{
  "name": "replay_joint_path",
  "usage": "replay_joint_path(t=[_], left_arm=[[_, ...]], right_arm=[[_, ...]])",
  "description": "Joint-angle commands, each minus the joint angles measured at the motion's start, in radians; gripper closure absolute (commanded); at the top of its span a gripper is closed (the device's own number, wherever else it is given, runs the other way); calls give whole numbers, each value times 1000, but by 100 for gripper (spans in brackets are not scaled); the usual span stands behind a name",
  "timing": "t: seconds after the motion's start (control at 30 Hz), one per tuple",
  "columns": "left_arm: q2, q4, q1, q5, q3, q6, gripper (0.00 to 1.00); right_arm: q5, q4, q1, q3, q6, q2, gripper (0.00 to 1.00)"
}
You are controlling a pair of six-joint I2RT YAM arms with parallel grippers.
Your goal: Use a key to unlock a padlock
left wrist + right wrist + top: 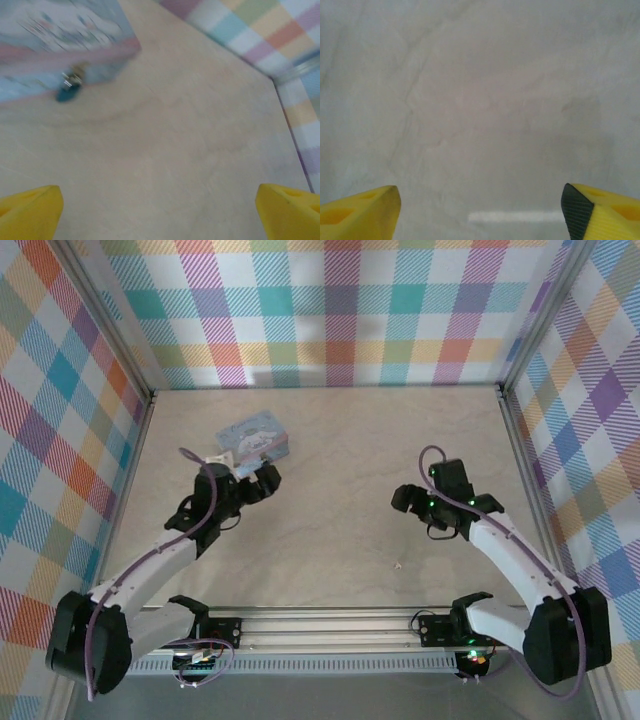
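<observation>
The padlock [67,91], a tiny teal body with a silvery shackle, hangs at the front of the pale blue cartoon-printed tin [55,45]; the picture is blurred. My left gripper [160,210] is open, its yellow fingertips [30,212] wide apart with bare table between them, short of the padlock. From above, the left gripper [262,480] sits just in front of the tin [255,440]. My right gripper [405,500] hovers over bare table at mid right, open [480,212] and holding nothing. A tiny pale speck [398,564] lies nearer the arms; too small to tell if it is the key.
Checkered walls [330,310] and metal frame posts enclose the beige table [340,440] on three sides. A pale blurred streak [515,216] lies on the table between the right fingers. Open tabletop stretches between the two arms.
</observation>
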Motion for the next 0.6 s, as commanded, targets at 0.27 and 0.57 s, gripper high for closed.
replay_joint_path(t=[0.27, 0.57], left_arm=[[169, 136, -194, 32, 82, -56, 2], [246, 173, -249, 25, 92, -66, 2]], right_arm=[[-42, -179, 110, -118, 201, -67, 29], [-37, -103, 228, -179, 348, 0, 35]])
